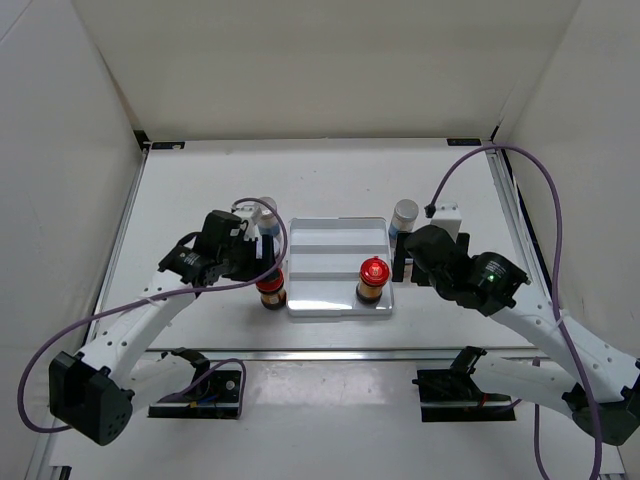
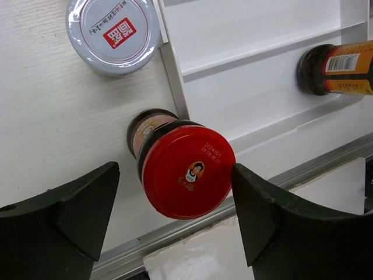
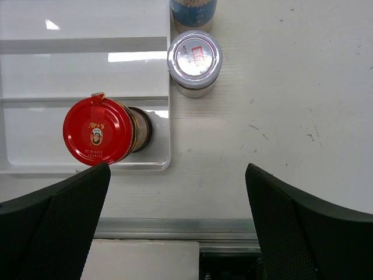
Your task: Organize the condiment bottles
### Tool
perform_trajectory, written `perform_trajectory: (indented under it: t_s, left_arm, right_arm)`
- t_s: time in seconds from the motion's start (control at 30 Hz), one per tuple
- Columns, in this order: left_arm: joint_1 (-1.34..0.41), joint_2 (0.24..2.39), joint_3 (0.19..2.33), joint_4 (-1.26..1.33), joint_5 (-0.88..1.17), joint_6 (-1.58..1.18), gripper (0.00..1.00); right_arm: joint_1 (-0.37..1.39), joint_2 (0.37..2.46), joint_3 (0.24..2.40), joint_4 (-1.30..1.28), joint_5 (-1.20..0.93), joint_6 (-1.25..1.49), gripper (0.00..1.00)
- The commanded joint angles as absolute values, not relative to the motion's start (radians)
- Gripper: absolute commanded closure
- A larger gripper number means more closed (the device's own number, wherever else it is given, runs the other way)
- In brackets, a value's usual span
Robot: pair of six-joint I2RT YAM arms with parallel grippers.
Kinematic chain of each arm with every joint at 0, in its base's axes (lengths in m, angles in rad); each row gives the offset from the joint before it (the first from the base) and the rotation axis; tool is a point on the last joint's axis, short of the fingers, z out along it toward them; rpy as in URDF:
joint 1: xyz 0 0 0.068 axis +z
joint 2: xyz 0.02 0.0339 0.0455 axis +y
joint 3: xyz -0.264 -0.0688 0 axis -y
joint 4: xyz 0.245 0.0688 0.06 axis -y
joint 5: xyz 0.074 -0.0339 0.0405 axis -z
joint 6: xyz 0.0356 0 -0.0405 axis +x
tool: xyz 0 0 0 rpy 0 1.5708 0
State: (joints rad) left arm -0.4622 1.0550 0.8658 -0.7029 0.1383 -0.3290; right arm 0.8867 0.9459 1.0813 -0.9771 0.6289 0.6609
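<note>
a lab robot cell
plain white panels (image 1: 300,60) walled the white table (image 1: 330,180) at the frame's top and sides; purple cables (image 1: 510,150) looped at right, an aluminium rail (image 1: 330,353) ran along the bottom.

Right of centre, a red-capped jar (image 3: 97,132) stands in the white tray (image 3: 70,70); a white-lidded jar (image 3: 194,61) sits just beside the tray on the counter (image 3: 280,116).

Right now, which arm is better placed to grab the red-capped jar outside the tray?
Left: the left gripper, open, straddles that jar beside the tray's left edge; the right gripper hangs beyond the tray's right edge.
</note>
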Motion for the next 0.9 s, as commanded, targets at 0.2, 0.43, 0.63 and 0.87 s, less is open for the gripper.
perform_trajectory:
  t_s: [0.2, 0.43, 0.63, 0.87]
  left_arm:
    - [-0.518, 1.095, 0.885, -0.71, 0.115, -0.316, 0.04]
    - [-0.518, 1.158, 0.903, -0.745, 0.094, -0.316, 0.13]
    - [-0.528, 1.075, 0.916, -0.746, 0.025, -0.325, 0.42]
    - [-0.538, 0.977, 1.089, -0.816, 0.003, -0.373, 0.88]
  right_arm:
    - [0.893, 0.933, 1.063, -0.977, 0.66, 0.689, 0.0]
    - [0.893, 0.942, 1.054, -0.977, 0.66, 0.689, 0.0]
    - [0.893, 0.913, 1.045, -0.977, 0.66, 0.689, 0.0]
    - [0.893, 0.904, 1.035, -0.996, 0.669, 0.689, 0.0]
